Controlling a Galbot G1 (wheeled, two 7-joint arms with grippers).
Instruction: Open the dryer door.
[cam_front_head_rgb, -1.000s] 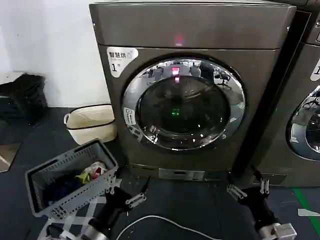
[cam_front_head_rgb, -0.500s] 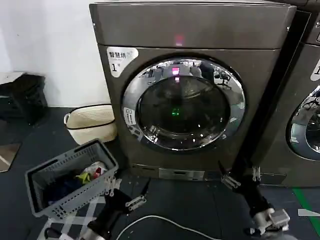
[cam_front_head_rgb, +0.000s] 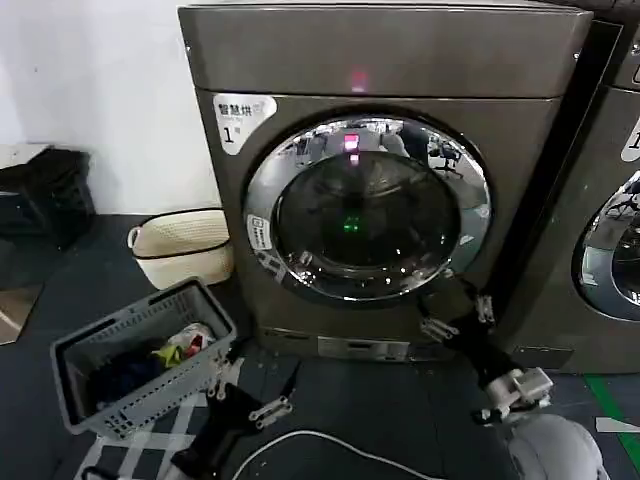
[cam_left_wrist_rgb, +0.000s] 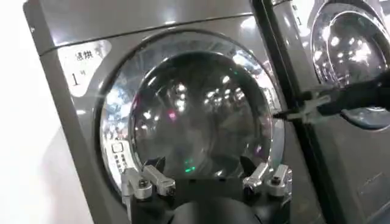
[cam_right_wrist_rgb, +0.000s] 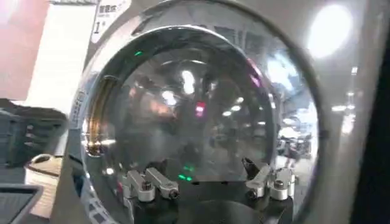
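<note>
step: I'm on the approach, right gripper (cam_front_head_rgb: 458, 313) at the lower right of the round chrome-ringed dark-glass dryer door (cam_front_head_rgb: 366, 208), fingers apart, door shut.
next: I'd guess hook that rim edge, pull outward.
left gripper (cam_front_head_rgb: 251, 388): parked low by the floor, fingers apart.

My right hand (cam_front_head_rgb: 458, 312) covering the dryer door (cam_front_head_rgb: 367, 208) at its lower-right rim, neighbouring machine's door (cam_front_head_rgb: 610, 250) cut by the edge, label text (cam_front_head_rgb: 242, 110) too small.

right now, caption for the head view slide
Right claw, open, raised by the shut dryer door; left claw low over the floor.

left gripper (cam_left_wrist_rgb: 206, 182) spread — dryer door (cam_left_wrist_rgb: 189, 115) closed
</note>
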